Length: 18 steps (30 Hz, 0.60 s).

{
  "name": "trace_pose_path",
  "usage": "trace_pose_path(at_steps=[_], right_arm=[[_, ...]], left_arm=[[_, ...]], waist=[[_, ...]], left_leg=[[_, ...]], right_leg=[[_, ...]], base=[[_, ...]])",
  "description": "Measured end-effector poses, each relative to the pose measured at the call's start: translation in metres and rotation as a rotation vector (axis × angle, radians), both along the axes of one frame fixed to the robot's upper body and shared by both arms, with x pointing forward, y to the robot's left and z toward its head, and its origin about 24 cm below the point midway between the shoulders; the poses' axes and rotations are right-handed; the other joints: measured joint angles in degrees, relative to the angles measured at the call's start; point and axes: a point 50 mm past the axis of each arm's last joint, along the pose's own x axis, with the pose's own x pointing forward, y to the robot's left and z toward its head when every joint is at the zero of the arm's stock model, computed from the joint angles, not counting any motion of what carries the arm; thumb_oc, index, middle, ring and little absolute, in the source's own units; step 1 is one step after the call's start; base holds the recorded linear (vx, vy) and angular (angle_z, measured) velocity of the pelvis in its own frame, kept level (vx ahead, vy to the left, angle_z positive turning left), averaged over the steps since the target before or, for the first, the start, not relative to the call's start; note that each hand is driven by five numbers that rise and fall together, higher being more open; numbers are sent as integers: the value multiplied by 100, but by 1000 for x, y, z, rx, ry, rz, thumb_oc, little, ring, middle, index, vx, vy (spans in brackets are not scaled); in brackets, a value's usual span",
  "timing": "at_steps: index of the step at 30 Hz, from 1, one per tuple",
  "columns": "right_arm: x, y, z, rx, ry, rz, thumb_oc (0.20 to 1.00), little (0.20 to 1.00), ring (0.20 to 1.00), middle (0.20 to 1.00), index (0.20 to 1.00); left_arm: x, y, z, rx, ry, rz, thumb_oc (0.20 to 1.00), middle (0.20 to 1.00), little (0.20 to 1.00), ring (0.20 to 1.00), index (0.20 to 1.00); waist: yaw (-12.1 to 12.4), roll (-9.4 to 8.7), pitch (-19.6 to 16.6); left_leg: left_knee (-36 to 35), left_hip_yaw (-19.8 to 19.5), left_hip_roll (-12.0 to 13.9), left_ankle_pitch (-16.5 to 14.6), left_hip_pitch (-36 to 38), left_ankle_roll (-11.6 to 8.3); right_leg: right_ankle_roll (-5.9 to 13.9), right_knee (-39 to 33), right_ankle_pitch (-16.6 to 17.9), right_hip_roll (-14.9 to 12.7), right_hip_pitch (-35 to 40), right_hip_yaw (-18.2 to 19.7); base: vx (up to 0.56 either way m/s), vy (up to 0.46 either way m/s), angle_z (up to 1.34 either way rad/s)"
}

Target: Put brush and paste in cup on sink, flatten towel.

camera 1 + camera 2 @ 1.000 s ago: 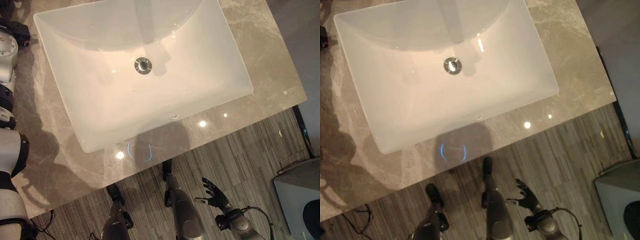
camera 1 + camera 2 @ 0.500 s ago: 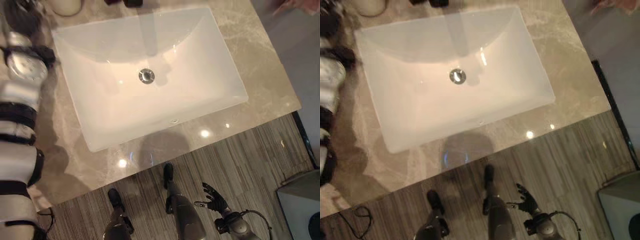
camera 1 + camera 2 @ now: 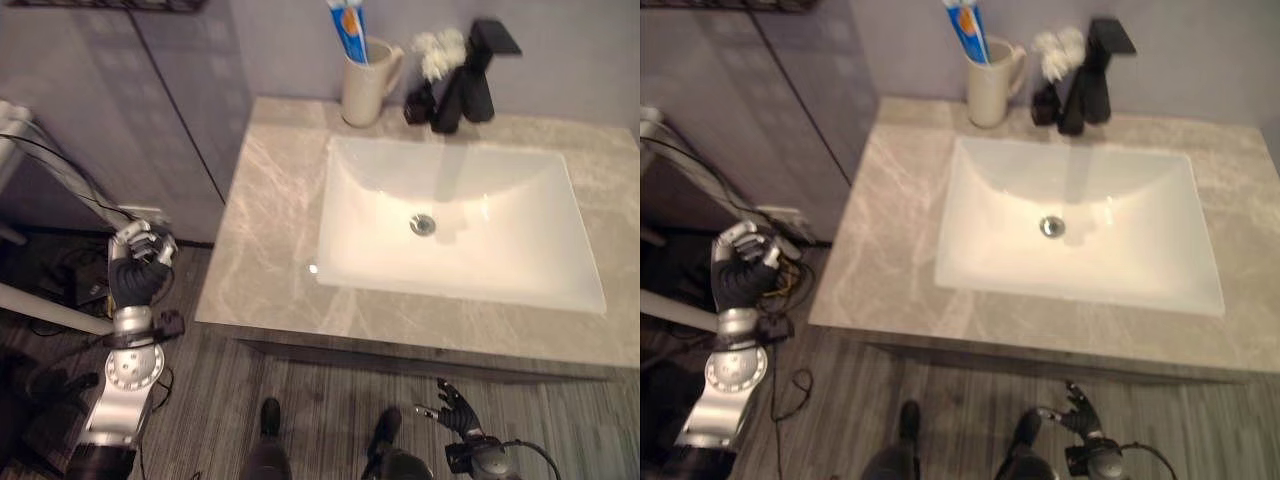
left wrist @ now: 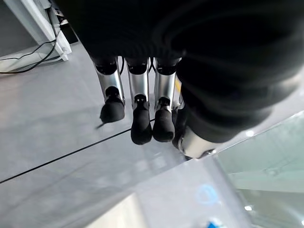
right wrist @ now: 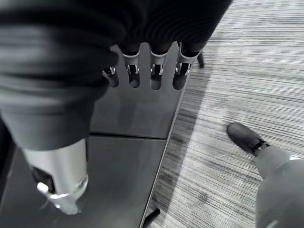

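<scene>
A cream cup (image 3: 366, 88) stands at the back of the marble counter (image 3: 268, 235), left of the black faucet (image 3: 466, 78). A blue and white paste tube (image 3: 347, 30) stands upright in it. A white fluffy thing (image 3: 436, 50) sits against the faucet. The white sink (image 3: 500, 255) holds nothing. My left hand (image 3: 134, 272) hangs in the air off the counter's left end, fingers (image 4: 137, 114) relaxed and holding nothing. My right hand (image 3: 456, 408) is low over the floor in front of the counter, fingers (image 5: 153, 71) spread and holding nothing.
A grey cabinet panel (image 3: 150, 110) fills the corner left of the counter. A white rack (image 3: 20, 135) and loose cables (image 3: 70, 285) lie on the floor near my left hand. Striped flooring (image 3: 320, 400) runs along the counter's front.
The camera has swung up and left, so the cup, faucet and counter's left end now show. My left arm has come off the counter to its left side. The right hand stays low.
</scene>
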Motion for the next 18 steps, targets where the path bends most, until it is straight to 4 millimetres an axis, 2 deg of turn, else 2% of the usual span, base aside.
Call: trace_pose_path(at_steps=[2, 3, 6, 8, 10, 11, 12, 13, 14, 15, 16, 18], right_arm=[[-6, 6, -6, 18, 36, 1, 1000, 1000, 1000, 1000, 1000], [-12, 7, -9, 23, 63, 1, 1000, 1000, 1000, 1000, 1000], [-19, 12, -12, 31, 78, 13, 1000, 1000, 1000, 1000, 1000], [-24, 16, -12, 40, 82, 13, 1000, 1000, 1000, 1000, 1000], [-18, 16, -7, 46, 40, 14, 1000, 1000, 1000, 1000, 1000], [-18, 18, -4, 62, 16, -4, 1000, 1000, 1000, 1000, 1000], [-26, 19, -5, 85, 18, -40, 1000, 1000, 1000, 1000, 1000], [-29, 21, -3, 125, 0, -100, 1000, 1000, 1000, 1000, 1000], [-28, 21, -3, 159, -15, -166, 1000, 1000, 1000, 1000, 1000], [-25, 18, -2, 168, -34, -213, 1000, 1000, 1000, 1000, 1000], [-16, 9, 4, 158, -72, -248, 1000, 1000, 1000, 1000, 1000], [0, -3, 15, 167, -158, -322, 1000, 1000, 1000, 1000, 1000]], left_arm=[[-12, -11, 0, -36, 17, -127, 724, 724, 724, 724, 724], [-13, -17, 0, -29, 19, -187, 1000, 1000, 1000, 1000, 1000], [-9, -28, 0, -38, 53, -324, 1000, 1000, 1000, 1000, 1000], [-5, -44, -5, -14, 92, -445, 1000, 1000, 1000, 1000, 1000], [3, -68, -9, 14, 120, -569, 1000, 1000, 1000, 1000, 1000], [5, -79, -7, 61, 120, -634, 1000, 1000, 1000, 1000, 1000], [8, -89, -5, 85, 108, -678, 1000, 1000, 1000, 1000, 1000], [11, -95, -1, 108, 90, -702, 1000, 1000, 1000, 1000, 1000], [12, -102, 2, 128, 75, -730, 1000, 1000, 1000, 1000, 1000], [14, -111, 2, 149, 66, -757, 1000, 1000, 1000, 1000, 1000], [14, -121, -1, 159, 69, -784, 1000, 1000, 1000, 1000, 1000], [10, -135, -6, 170, 68, -824, 1000, 1000, 1000, 1000, 1000]], waist=[[20, -135, -223], [34, -203, -376], [-39, -348, -566], [-308, -455, -639], [-427, -403, -539], [-636, -401, -453], [-800, -471, -433], [-823, -571, -420], [-795, -681, -397], [-837, -727, -331], [-884, -548, -216], [-867, -103, 40]], left_leg=[[0, 22, -109, -92, 234, 61], [0, 58, -156, -131, 296, 93], [-1, 252, -259, -223, 526, 197], [33, 432, -399, -276, 656, 269], [81, 671, -406, -363, 771, 357], [95, 808, -424, -390, 870, 396], [121, 897, -544, -400, 944, 411], [147, 1033, -628, -426, 930, 447], [123, 1334, -655, -446, 946, 481], [276, 1552, -687, -463, 862, 559], [291, 1834, -590, -469, 846, 575], [186, 2469, -218, -423, 1061, 575]], right_leg=[[24, 5, -1, -102, 213, 28], [91, 4, -33, -168, 253, 53], [162, 231, -69, -329, 258, 262], [205, 542, -76, -490, 126, 549], [280, 966, 68, -608, -131, 1057], [329, 947, 230, -630, -138, 1215], [355, 923, 309, -634, -204, 1296], [322, 871, 370, -671, -281, 1339], [511, 596, 259, -709, -335, 1323], [352, 355, 93, -747, -397, 1264], [211, 514, -145, -837, -566, 752], [57, 1392, -249, -1025, -623, -474]], base=[[16, 167, 9], [12, 180, -6], [-23, 222, -28], [-87, 304, -47], [-134, 182, -68], [-182, 182, -72], [-182, 182, -72], [-197, 185, -98], [-180, 192, -131], [-144, 211, -150], [-148, 194, -142], [-221, 152, -140]])
